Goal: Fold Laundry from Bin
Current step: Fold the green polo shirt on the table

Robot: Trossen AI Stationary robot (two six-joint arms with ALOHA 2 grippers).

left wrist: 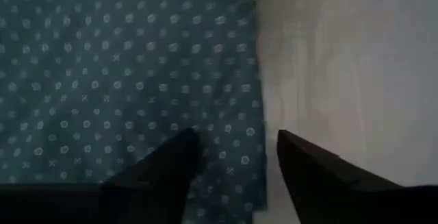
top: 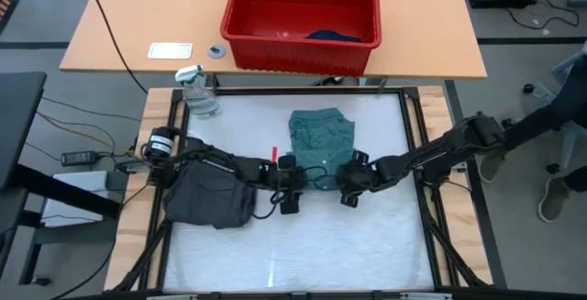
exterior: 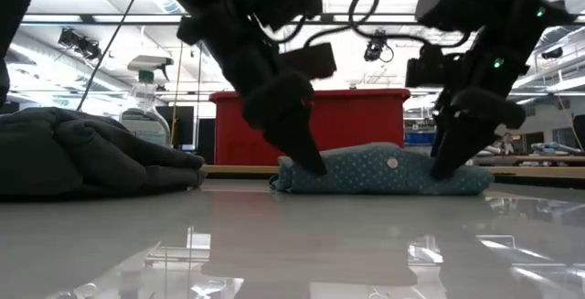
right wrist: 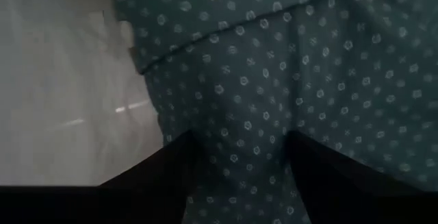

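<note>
Though folded flat, a dotted teal shirt, slightly rumpled.

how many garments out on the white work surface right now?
2: the teal dotted shirt folded mid-surface, the dark grey piece bunched at the left edge. More stays in the red bin, partly hidden.

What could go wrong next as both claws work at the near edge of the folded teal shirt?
1. The left claw straddles the shirt's corner, one finger on cloth, one on bare table; it may catch only the top layer and undo the fold.
2. The right claw presses on the cloth, so a pull might drag the shirt off square.
</note>
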